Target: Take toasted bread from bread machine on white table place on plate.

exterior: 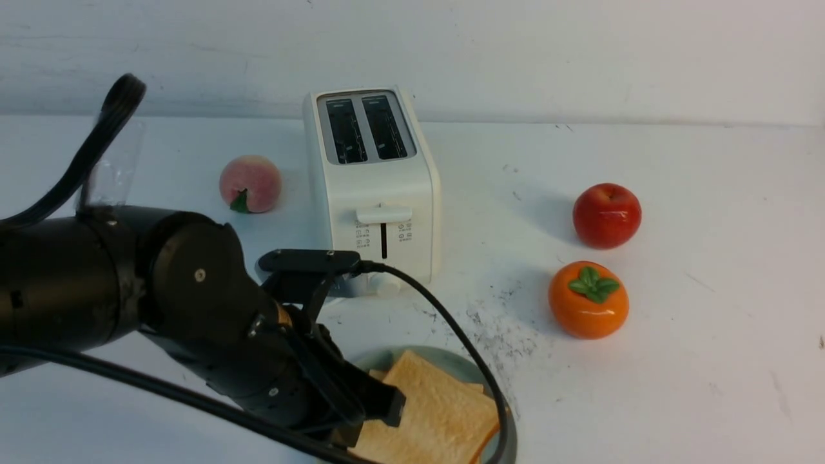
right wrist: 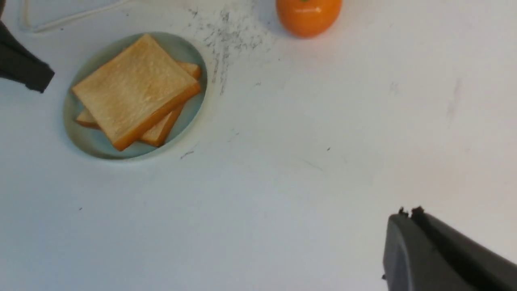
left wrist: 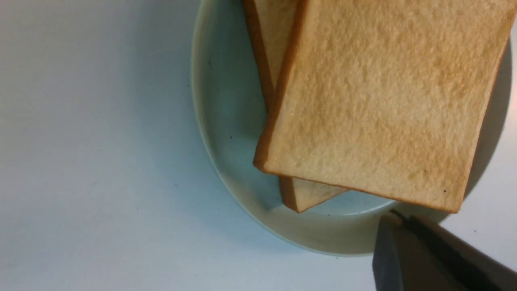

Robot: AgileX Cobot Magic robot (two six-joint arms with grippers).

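done placing toasted bread [right wrist: 133, 87] on plate [right wrist: 80, 139]; next, retreat left gripper [exterior: 388, 406] toward 9 o'clock; its jaws are shut, as are those of right gripper [right wrist: 408, 213].

Left arm showing as glossy black drums, trailing black cables.

The left arm [exterior: 97, 290] is filling the front view from 9 o'clock toward 6 as smooth black cylindrical housings. Its round joint cap [exterior: 213, 283] is carrying one small silver screw [exterior: 200, 275]. At the cap's 2 o'clock a flat black bracket [exterior: 309, 261] is feeding a thin cable [exterior: 451, 328] curving toward 5 o'clock. A thicker cable [exterior: 161, 390] is running below, and another [exterior: 97, 151] is looping at 10 o'clock beside clear plastic [exterior: 119, 171]. Matte dark-grey, the left finger [left wrist: 424, 258] and the right finger [right wrist: 436, 254] are showing at 5 o'clock in their wrist views.
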